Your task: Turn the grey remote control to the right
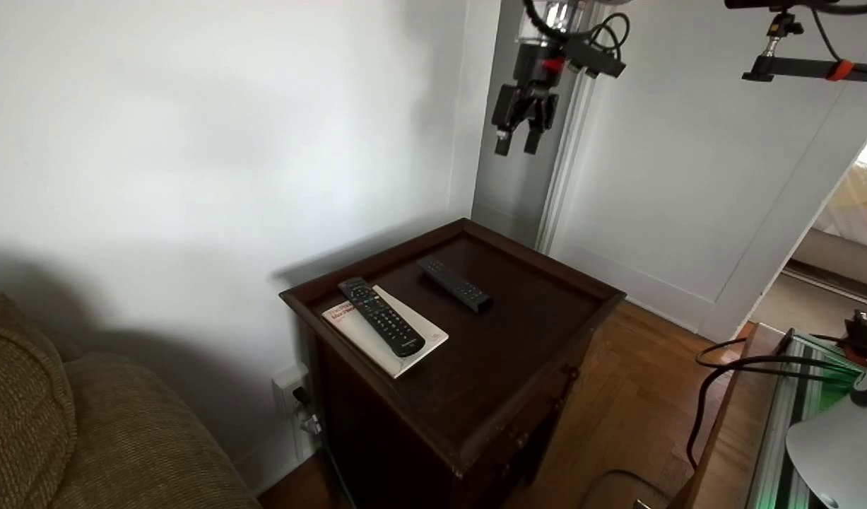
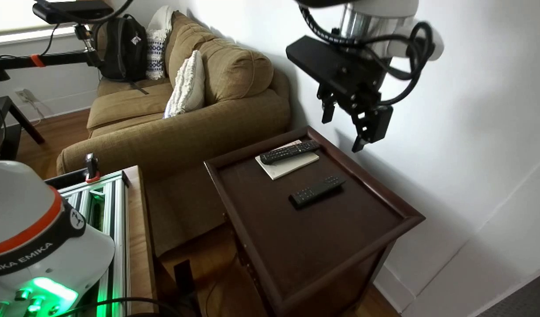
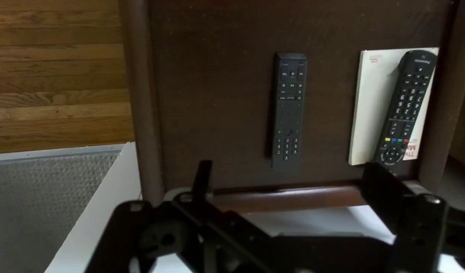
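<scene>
Gripper (image 1: 516, 146) hangs empty, jaws parted, at upper middle of an exterior view. Grey remote control (image 3: 289, 113), near wrist-view centre, lies untouched; the turn probably remains undone.

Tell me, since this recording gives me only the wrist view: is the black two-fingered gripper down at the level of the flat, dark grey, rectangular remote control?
Observer: No; in both exterior views the gripper hangs well above the level of the remote control.
Operator: What furniture is nearby?
Observer: A brown fabric sofa stands near the dark brown wooden table in both exterior views.
Operator: Any coloured light glowing?
Observer: Yes, a green light glows on the robot's rounded white base in an exterior view.
</scene>
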